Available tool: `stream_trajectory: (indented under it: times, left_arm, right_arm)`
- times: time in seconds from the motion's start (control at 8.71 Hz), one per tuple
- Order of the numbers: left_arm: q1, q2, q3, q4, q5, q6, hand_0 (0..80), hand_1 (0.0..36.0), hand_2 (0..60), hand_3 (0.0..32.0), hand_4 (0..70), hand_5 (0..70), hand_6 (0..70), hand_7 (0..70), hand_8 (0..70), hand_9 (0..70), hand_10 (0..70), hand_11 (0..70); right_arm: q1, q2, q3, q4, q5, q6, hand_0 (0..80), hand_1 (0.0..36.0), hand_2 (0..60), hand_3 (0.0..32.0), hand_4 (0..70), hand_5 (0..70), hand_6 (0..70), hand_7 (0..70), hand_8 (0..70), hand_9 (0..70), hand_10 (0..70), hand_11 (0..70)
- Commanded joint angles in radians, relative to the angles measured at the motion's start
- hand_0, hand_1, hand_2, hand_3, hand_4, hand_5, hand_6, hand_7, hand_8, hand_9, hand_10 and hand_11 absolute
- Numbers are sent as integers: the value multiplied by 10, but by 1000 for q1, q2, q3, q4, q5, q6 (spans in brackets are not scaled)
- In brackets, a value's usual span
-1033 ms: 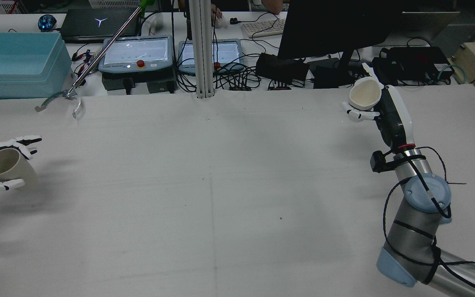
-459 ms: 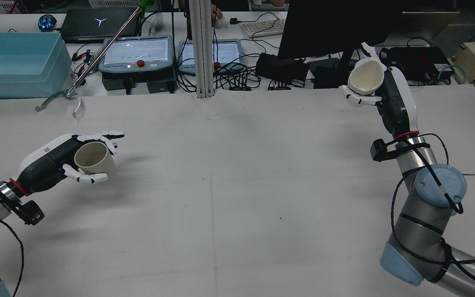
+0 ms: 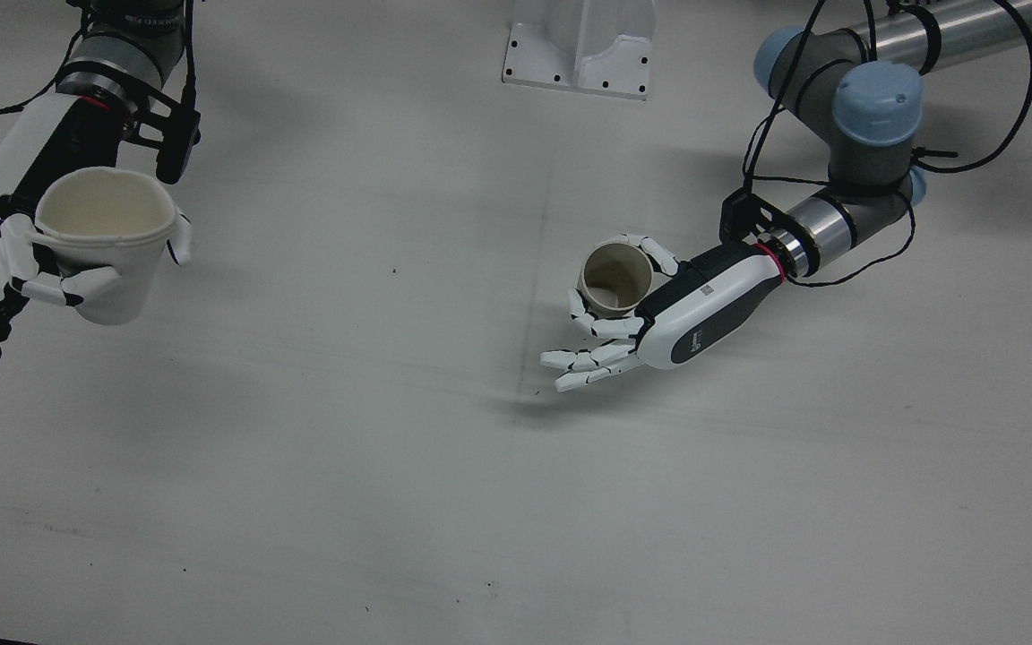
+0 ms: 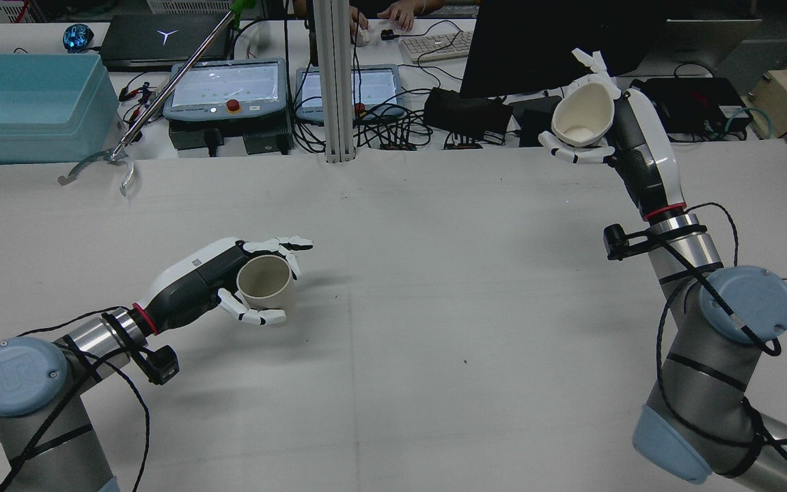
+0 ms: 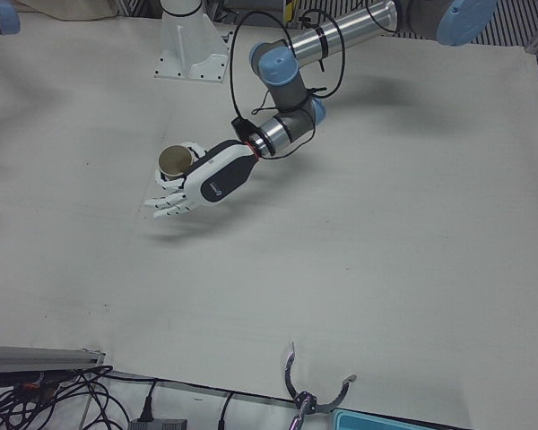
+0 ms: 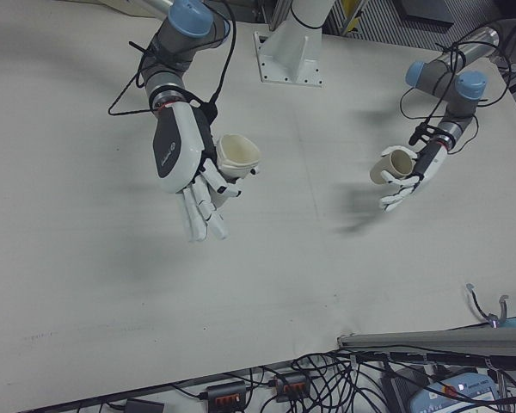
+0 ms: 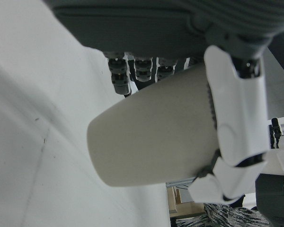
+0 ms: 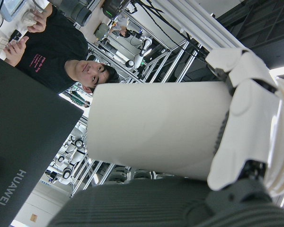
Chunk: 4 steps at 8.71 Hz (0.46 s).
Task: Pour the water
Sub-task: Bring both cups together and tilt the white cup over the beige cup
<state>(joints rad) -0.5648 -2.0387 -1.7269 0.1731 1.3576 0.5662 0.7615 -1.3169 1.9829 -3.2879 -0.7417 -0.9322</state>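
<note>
Left robot hand reaches low toward mid-table, fingers curled in a grasp; right robot hand is raised, likewise clasped.

A white table fills most of the rear view. Beyond its far edge, at the upper left of the frame, sits a light blue bin. A long metal reacher slants down from the top, its claw resting on the table near the bin. Two pendant tablets lie side by side at the top centre, split by an upright aluminium post. A keyboard and a dark monitor stand to their right, with tangled cables between. A person's hands show at the top edge.
</note>
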Motion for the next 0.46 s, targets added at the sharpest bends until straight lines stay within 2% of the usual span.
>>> stream_trajectory:
  times: [0.0,0.23,0.34]
  left_arm:
    - [31,-52,30,14,0,3,546,360,600,0,428,663,130,187,66,108,102,174]
    - [32,-54,23,16,-2,4,548,360,600,0,428,661,130,186,66,107,102,173]
    - [32,-61,23,16,-2,4,548,360,600,0,427,661,129,185,65,105,100,171]
  right_arm:
    - [-80,71,20,1,-66,-234,520,237,329,0,241,700,64,127,2,28,15,38]
    - [-129,126,28,-1,-82,-377,524,237,317,0,237,700,66,129,3,26,16,40]
    - [-163,154,48,1,-122,-486,523,237,320,0,229,700,68,130,3,26,17,43]
